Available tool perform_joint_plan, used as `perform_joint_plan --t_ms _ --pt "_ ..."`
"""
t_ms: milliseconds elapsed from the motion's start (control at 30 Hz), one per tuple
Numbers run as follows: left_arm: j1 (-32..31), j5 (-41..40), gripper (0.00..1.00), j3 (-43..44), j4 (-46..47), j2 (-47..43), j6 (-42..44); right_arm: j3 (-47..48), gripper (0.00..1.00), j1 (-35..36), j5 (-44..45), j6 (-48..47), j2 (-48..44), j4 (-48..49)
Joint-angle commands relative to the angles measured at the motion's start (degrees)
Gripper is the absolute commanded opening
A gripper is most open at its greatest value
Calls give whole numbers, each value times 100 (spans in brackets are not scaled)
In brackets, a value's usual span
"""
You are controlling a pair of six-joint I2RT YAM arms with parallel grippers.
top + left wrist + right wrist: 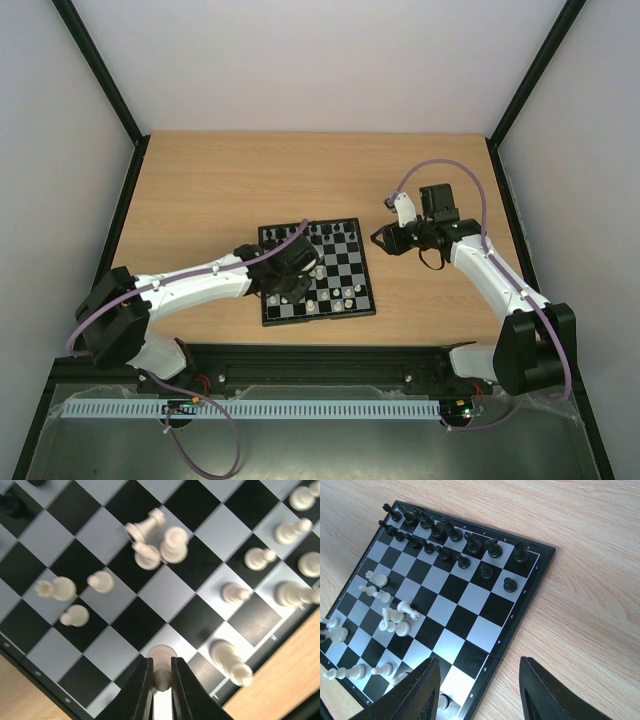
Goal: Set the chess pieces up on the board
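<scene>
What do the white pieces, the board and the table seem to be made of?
White pieces: likely moulded plastic, with a smooth cream sheen. Board: probably plastic, with flat printed squares and slight gloss. Table: wood-look laminate with light grain lines, perhaps real wood.

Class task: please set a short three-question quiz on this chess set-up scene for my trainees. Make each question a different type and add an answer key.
1. True or false: the right gripper is holding a black piece.
2. Multiple choice: what is the left gripper shut on? A) a cream-white piece B) a black piece C) nothing
3. Fill in: the two rows along one edge of the board are all ___.

Key:
1. False: it is open and empty.
2. A.
3. Black: the black pieces are lined up there, while the white ones are scattered.
</scene>
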Motion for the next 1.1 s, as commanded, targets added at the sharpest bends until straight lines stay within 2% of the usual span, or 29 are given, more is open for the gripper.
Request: perform_joint_plan --t_ms 0,633,1067 --pt "-221 246 9 -186 -295 -177 -225 22 45 -25 -124 -83 -10 -246" --pt "-429 455 9 -284 -162 309 -390 18 45 -26 -96 -127 32 -247" --pt "-464 531 9 -378 -149 302 -472 24 45 -23 -116 -135 54 -268"
